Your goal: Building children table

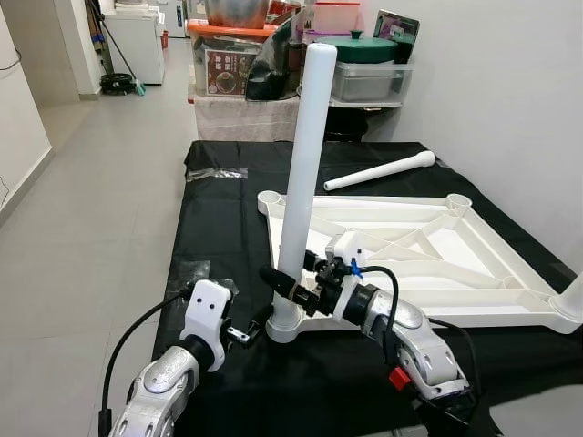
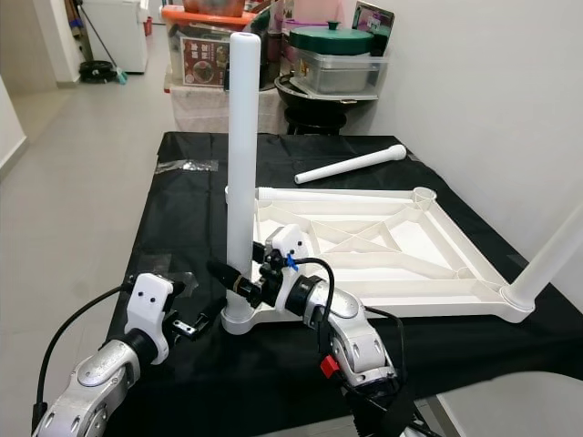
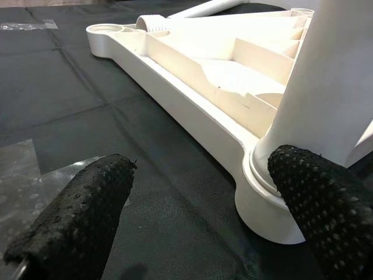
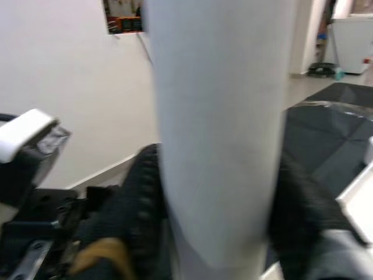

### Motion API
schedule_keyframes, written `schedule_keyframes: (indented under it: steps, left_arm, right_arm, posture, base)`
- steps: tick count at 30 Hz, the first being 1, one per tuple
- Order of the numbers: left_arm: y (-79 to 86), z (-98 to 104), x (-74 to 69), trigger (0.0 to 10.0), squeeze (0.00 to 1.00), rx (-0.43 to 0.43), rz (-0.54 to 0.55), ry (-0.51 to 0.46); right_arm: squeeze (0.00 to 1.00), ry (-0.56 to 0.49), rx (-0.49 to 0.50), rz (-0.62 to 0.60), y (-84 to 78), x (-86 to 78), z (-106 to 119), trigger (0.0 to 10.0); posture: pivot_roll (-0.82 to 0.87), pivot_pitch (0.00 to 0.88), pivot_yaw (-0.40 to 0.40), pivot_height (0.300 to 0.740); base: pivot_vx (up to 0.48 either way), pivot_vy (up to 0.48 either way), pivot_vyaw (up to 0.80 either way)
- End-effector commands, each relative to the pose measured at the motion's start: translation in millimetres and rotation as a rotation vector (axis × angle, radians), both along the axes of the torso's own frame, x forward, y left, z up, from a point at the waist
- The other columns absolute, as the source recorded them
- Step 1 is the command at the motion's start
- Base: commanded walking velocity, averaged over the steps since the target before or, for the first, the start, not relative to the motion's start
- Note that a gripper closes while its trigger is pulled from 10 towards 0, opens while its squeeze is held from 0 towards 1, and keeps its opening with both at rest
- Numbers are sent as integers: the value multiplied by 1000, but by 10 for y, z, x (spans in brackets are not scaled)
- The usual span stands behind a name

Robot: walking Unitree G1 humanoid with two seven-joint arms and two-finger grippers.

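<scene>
Right wrist view: the upright leg [image 4: 218, 128] is blurred and cut off at top and bottom; the fingers [image 4: 137, 204] of the right hand [image 1: 284, 284] on either side of it are soft, and contact with the leg cannot be judged sharply. Left eye view: a second standing leg [image 1: 574, 296] is cropped by the right edge, and the far side of the desk [image 1: 219, 196] is partly hidden by the upright leg. Left wrist view: both fingers [image 3: 317, 201] of the left hand [image 1: 250, 332] run off the lower edge. Labels on the shelf boxes [image 1: 228, 68] are too small to read.
</scene>
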State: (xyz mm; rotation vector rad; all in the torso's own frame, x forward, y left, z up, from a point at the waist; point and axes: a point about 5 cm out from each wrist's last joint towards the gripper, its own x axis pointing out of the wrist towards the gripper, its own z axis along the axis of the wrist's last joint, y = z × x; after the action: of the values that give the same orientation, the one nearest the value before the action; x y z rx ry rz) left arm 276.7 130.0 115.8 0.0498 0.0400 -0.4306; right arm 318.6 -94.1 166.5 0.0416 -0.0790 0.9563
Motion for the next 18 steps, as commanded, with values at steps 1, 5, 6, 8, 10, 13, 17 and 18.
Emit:
schedule_keyframes:
  steps: [1,5,6,8,10,13,17,18]
  left_arm:
    - [26,-19,-8,10000,0,12,5,-2]
    - [15,-32,-16,10000,0,11,4,0]
    - [2,-36,-19,10000,0,8,3,1]
    - [-8,-37,-20,10000,0,6,1,1]
    - [-14,-37,-21,10000,0,4,-2,2]
    - [-10,-38,-20,10000,0,4,-2,2]
    - [7,-40,-19,10000,0,7,2,5]
    - [7,-40,-19,10000,0,7,2,5]
  right_arm:
    - [0,0,-69,-98,-72,93,-34,0]
    - [0,20,-117,-299,-200,227,-51,0]
    - [0,40,-110,-389,-261,269,-53,0]
    - [0,58,-106,-474,-319,291,-64,0]
    - [0,98,-132,-657,-447,315,-135,0]
    - [0,122,-145,-776,-538,314,-185,0]
    - [0,216,-232,-1292,-965,103,-397,0]
    - [0,216,-232,-1292,-965,103,-397,0]
  posture:
    - [107,0,-101,740]
    - [104,0,-101,740]
    - [104,0,-101,740]
    - [102,0,-99,740]
    - [99,0,-96,740]
    - [99,0,-96,740]
    - [98,0,-96,740]
    - [98,0,-96,740]
  base:
    - [0,0,0]
    - [0,0,0]
    - [0,0,0]
    - [0,0,0]
    - [0,0,0]
    - [0,0,0]
    - [0,0,0]
    - [0,0,0]
